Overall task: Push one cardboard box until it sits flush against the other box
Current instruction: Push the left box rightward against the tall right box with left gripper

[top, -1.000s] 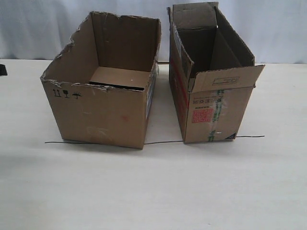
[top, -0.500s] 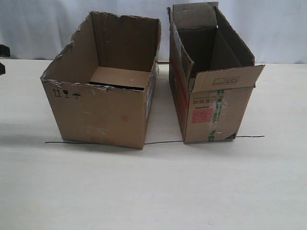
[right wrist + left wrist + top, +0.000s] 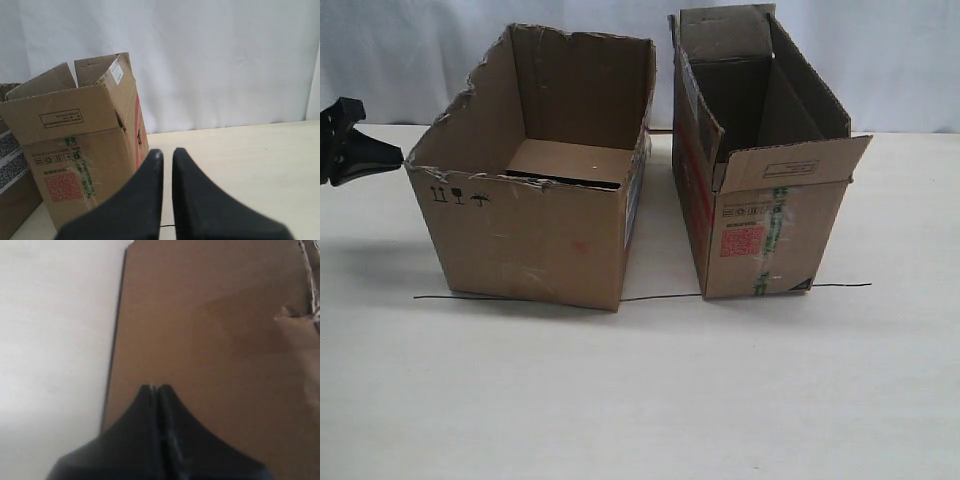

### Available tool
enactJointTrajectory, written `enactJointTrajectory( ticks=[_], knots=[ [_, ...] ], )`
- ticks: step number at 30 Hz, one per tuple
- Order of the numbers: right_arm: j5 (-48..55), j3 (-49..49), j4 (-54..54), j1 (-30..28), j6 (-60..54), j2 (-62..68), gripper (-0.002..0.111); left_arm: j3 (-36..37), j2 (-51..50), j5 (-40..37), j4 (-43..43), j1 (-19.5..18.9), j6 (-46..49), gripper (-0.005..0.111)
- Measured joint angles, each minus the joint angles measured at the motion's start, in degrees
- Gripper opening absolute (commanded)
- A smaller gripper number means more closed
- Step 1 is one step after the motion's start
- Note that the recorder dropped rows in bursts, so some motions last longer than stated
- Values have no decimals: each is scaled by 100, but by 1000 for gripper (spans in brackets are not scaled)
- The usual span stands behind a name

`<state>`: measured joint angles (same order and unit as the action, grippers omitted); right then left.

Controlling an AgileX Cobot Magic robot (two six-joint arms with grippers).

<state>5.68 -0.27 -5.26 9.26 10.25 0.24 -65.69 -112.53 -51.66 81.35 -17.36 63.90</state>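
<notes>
Cardboard box upright, mouth up

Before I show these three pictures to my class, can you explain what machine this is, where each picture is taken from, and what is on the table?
This is a robot with two arms, each ending in a black gripper. One picture comes from a camera off the arms; the other two come from cameras on the wrists. On the pale table stand two open boxes with a gap between them: a wide plain brown cardboard box with ragged top edges, and a narrower, taller brown box with flaps and a red square stamp. The left gripper, fingers together, is close to the wide box's outer side, at the left edge of the wide picture. The right gripper points past the narrower box, to its right, its fingers slightly apart. Neither holds anything.
</notes>
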Motion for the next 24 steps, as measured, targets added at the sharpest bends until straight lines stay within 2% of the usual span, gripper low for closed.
enactJointTrajectory(
  ticks=[7, 16, 24],
  knots=[
    [0, 0, 0, 0, 0, 0, 5, 0, -70, -311, 279, 74, 47, 0],
    [0, 0, 0, 0, 0, 0, 5, 0, -79, -139, 759, 676, 47, 0],
    [0, 0, 0, 0, 0, 0, 5, 0, -127, 21, 1116, 991, 47, 0]
  ],
)
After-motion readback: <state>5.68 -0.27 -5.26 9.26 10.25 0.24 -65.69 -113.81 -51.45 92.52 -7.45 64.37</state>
